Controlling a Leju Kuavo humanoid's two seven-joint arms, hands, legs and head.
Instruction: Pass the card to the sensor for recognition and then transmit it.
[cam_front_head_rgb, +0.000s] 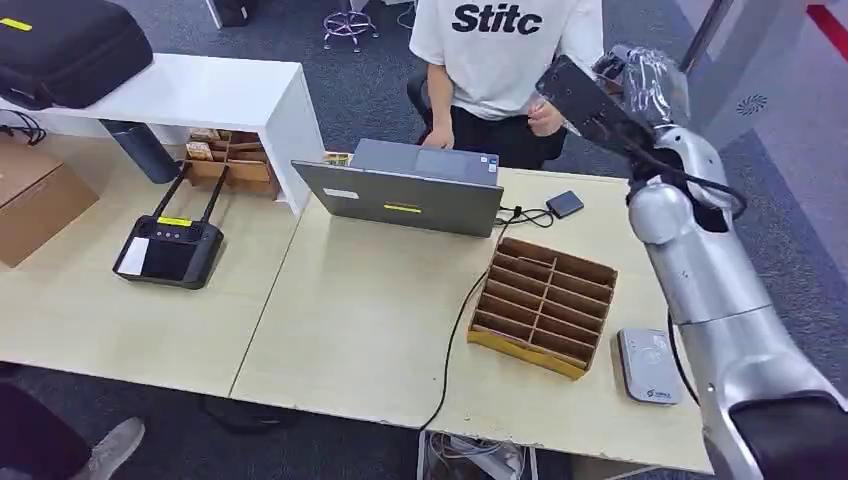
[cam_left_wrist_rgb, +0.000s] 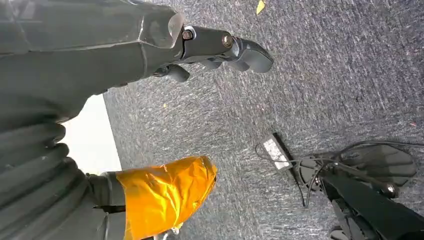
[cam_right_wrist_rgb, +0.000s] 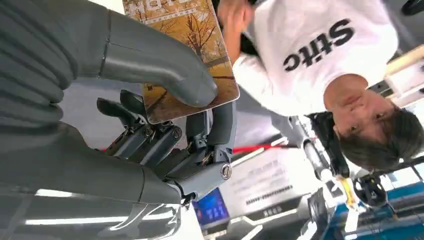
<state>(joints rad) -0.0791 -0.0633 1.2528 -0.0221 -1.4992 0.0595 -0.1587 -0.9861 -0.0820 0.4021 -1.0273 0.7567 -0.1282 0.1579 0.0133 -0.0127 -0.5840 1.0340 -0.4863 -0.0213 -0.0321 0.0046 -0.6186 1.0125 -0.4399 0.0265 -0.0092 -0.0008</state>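
Beige table, right hand raised, gripping card between thumb and fingers.

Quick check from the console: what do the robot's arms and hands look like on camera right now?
The right arm is glossy silver with rounded shells, a black elbow section and a thin black cable. The right hand has a grey ribbed cover, a thick grey thumb and darker metal fingers with visible screws. The left hand is dark grey, one thick digit wrapped in orange tape.
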